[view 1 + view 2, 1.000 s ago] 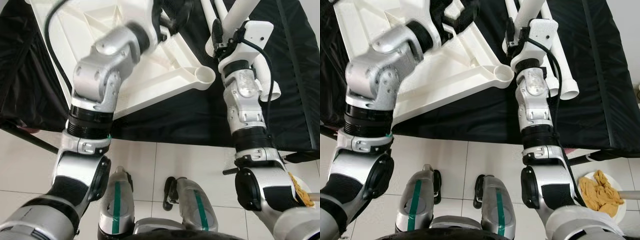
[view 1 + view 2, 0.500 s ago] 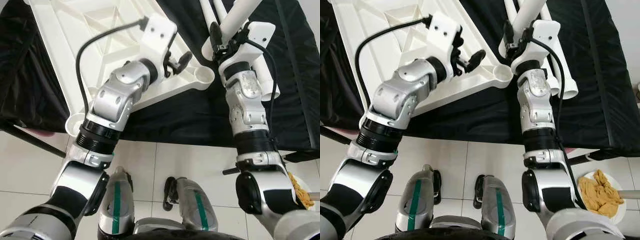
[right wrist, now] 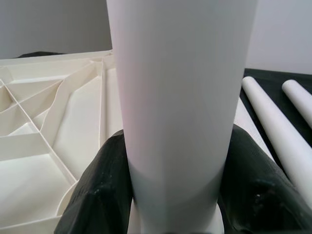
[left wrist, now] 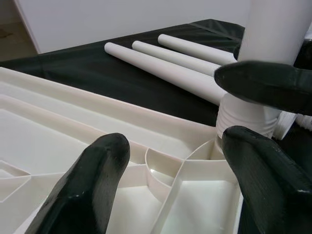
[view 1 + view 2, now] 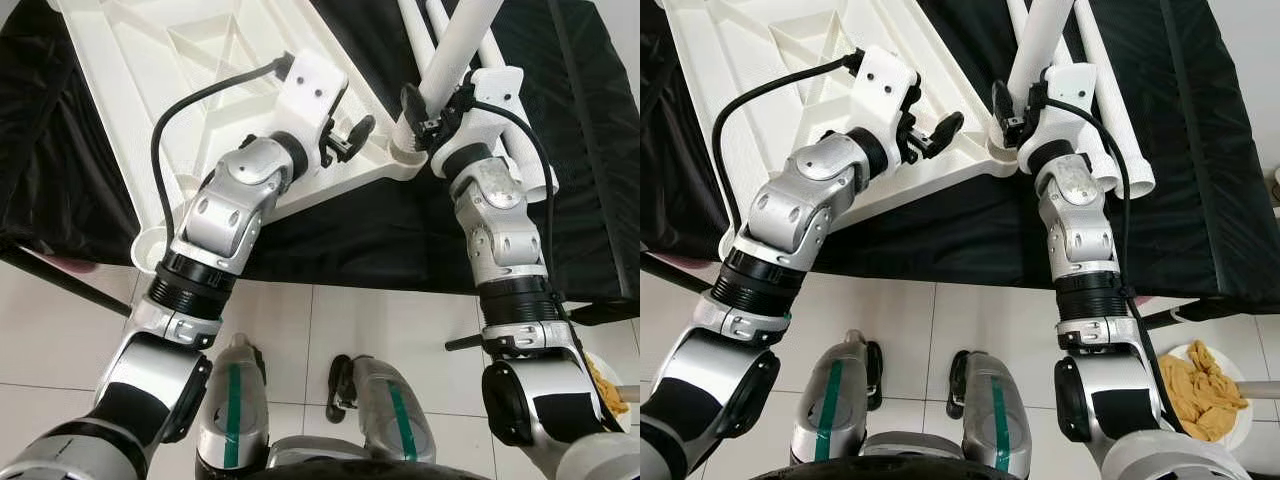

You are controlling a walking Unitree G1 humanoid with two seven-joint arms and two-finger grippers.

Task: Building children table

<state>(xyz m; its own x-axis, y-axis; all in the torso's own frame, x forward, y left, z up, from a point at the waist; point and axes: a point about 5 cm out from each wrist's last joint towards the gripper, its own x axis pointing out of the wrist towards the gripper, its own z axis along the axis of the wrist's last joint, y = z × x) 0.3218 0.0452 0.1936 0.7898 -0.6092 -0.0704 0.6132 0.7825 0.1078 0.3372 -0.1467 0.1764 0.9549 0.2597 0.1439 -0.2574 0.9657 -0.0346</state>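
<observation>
A white children's table top lies upside down on a black cloth, ribs facing up. My right gripper is shut on a white tube leg and holds it upright, its lower end sitting in the table's near corner socket. In the right wrist view the leg stands between the black fingers. My left gripper hovers open just left of that socket, over the ribbed underside. The left wrist view has the leg's threaded end at the socket beyond the left gripper's fingers.
Three spare white legs lie side by side on the black cloth behind the right arm. Another corner socket overhangs the cloth's front edge. A mop with a yellow cloth head sits on the tiled floor at right.
The right gripper has carried the leg left and down onto the corner socket. The left arm has come down beside that socket.
</observation>
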